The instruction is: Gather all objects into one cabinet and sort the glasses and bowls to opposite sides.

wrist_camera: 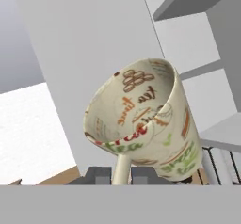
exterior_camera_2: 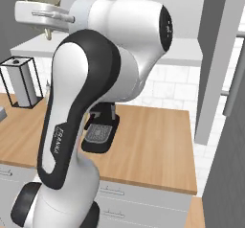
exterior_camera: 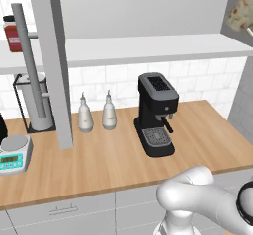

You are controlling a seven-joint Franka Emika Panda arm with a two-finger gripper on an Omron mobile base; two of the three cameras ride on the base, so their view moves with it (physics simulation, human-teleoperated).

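High above the white shelf board (exterior_camera: 148,49), holds the beige mug (wrist_camera: 146,119) tilted by its handle (wrist_camera: 121,169), jaws clamped narrowly on it.

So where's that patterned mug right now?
The mug is up in the air, held by its handle in the fingers; the left base view shows it at top right, level with the cabinet.

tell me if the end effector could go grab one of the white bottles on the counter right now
Probably not yet: the end effector is shut on the beige mug, held up by the cabinet shelf. The white bottles stand unblocked beside the coffee machine.
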